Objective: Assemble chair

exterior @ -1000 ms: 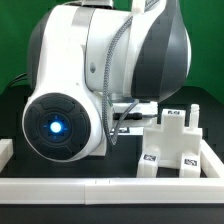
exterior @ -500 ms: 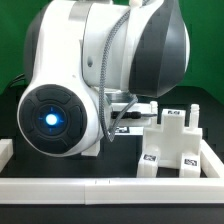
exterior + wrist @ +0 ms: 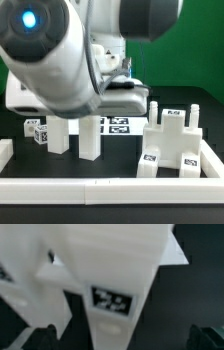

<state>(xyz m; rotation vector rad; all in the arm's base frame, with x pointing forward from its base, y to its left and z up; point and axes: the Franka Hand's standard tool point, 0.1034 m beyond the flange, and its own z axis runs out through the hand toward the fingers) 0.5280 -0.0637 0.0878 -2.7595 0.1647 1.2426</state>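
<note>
Two upright white chair bars (image 3: 60,136) (image 3: 90,138) stand side by side on the black table at the exterior view's left of centre. A chunky white chair part (image 3: 176,142) with pegs and tags stands at the exterior view's right. In the wrist view a long white bar (image 3: 112,286) with a square tag runs down between my dark fingertips (image 3: 44,337). The fingers stand wide apart and clear of it. My gripper (image 3: 128,339) is open and holds nothing. In the exterior view the arm's bulk hides the fingers.
A small tagged white piece (image 3: 40,131) lies just beyond the left bar. The marker board (image 3: 120,125) lies behind the bars. A white rail (image 3: 110,187) runs along the front, with a short block (image 3: 5,150) at the exterior view's left.
The arm has swung up and toward the exterior view's left, uncovering the two upright bars and the tagged piece it hid before. The jaws have spread wide.
</note>
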